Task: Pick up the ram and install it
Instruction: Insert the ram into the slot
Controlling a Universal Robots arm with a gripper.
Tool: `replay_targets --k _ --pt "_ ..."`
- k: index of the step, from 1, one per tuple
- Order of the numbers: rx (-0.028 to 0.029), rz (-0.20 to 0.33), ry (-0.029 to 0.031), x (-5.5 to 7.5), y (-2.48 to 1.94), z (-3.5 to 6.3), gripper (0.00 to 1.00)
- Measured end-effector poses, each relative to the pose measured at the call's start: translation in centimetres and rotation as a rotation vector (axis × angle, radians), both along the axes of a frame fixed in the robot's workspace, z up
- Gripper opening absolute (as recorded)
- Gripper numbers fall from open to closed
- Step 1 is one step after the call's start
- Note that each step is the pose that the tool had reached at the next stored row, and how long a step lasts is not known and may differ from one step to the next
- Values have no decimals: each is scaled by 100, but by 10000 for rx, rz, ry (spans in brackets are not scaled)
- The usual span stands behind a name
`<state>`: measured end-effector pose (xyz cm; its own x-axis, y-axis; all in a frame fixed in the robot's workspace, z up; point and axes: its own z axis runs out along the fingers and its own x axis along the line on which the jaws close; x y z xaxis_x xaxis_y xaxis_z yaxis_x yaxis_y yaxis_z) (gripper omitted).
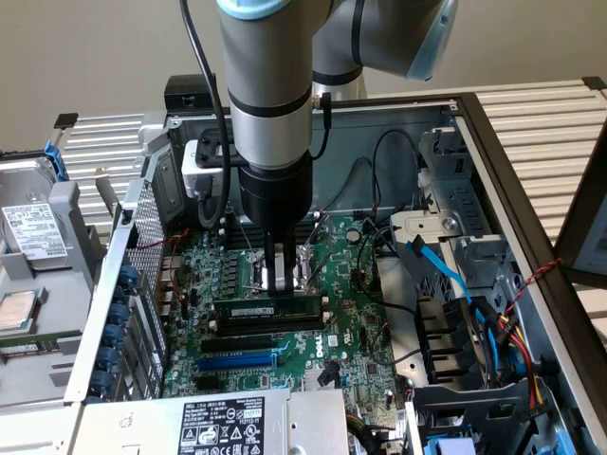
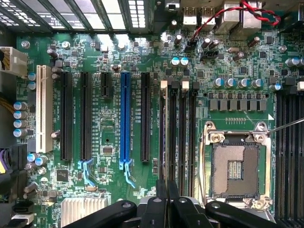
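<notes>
A: Since the gripper [image 1: 281, 282] comes first, what's its state?
B: Jaws drawn nearly together, down on the top edge of the ram [image 1: 268, 311], about mid-length. Pinching or only pressing, can't tell.
A: Ram where?
B: Standing on edge in a memory slot [image 1: 270, 324] on the motherboard [image 1: 346, 318], at six o'clock from the gripper in the exterior view. Black slot [image 1: 242, 339], then blue slot [image 1: 237, 360], lie further toward six (both unfilled). Blue cable [image 1: 441, 270] out at three o'clock, well apart.
A: Handling?
B: Looks light, thin and stiff, and likely fragile, with chips on the faces and contacts along the lower edge. I'd hold the bare top edge; a middle hold should keep it level.
</notes>
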<state>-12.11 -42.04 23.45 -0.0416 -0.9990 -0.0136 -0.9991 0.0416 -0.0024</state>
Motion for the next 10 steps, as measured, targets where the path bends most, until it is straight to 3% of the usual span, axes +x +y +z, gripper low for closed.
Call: replay_targets --k 10 --pt "-3 -117 -2 0 -1 -2 12"
